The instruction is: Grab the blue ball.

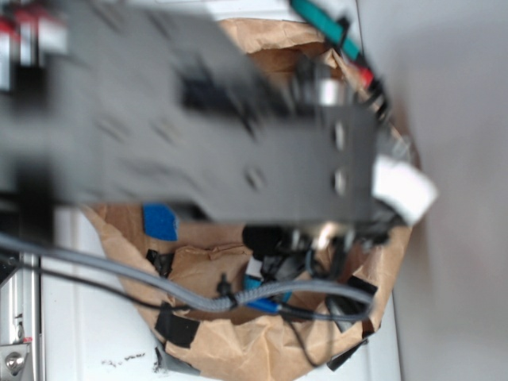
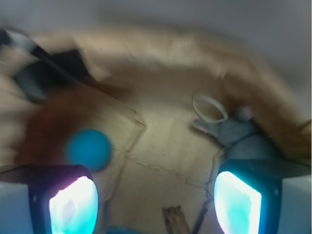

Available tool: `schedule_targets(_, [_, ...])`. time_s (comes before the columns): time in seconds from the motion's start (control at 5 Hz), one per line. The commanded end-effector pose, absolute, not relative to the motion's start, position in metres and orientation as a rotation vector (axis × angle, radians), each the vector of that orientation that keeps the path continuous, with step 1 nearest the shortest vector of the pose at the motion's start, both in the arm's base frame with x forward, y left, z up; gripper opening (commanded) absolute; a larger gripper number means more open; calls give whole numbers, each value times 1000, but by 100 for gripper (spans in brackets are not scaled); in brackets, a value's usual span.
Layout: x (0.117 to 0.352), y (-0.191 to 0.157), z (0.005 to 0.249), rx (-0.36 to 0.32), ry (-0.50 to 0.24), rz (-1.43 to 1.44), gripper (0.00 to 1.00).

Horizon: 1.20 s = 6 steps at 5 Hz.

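One crumpled brown paper sheet (image 2: 165, 146) lines the surface, creased, black tape at edges. Small matte teal-blue ball (image 2: 88, 149) rests just beyond the pincer (image 2: 155, 199)'s left finger; jaws apart, empty.

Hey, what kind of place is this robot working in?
Probably a lab test bench, not a home: a crumpled brown paper liner taped down with black tape, loose grey cables, and small props like the blue ball below the open gripper.

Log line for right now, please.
gripper open, nothing between fingers | blue ball free on brown paper, just ahead of left finger | grab not yet done
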<state>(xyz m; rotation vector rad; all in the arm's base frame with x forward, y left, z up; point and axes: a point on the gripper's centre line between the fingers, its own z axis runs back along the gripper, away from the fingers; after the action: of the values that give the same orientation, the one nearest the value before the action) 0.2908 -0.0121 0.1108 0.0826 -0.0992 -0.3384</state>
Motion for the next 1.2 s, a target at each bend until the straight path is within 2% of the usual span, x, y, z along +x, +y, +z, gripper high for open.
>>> schedule_targets(0.0, [295, -24, 56, 141, -133, -487, 100])
schedule_targets(0.2, [293, -33, 58, 71, -151, -569, 100])
schedule_targets(0.4, [305, -20, 81, -14, -161, -572, 100])
schedule_targets(0.6, [314, -12, 100, -62, -156, -559, 100])
schedule_targets(1.0, [306, -17, 106, -60, -187, -621, 100])
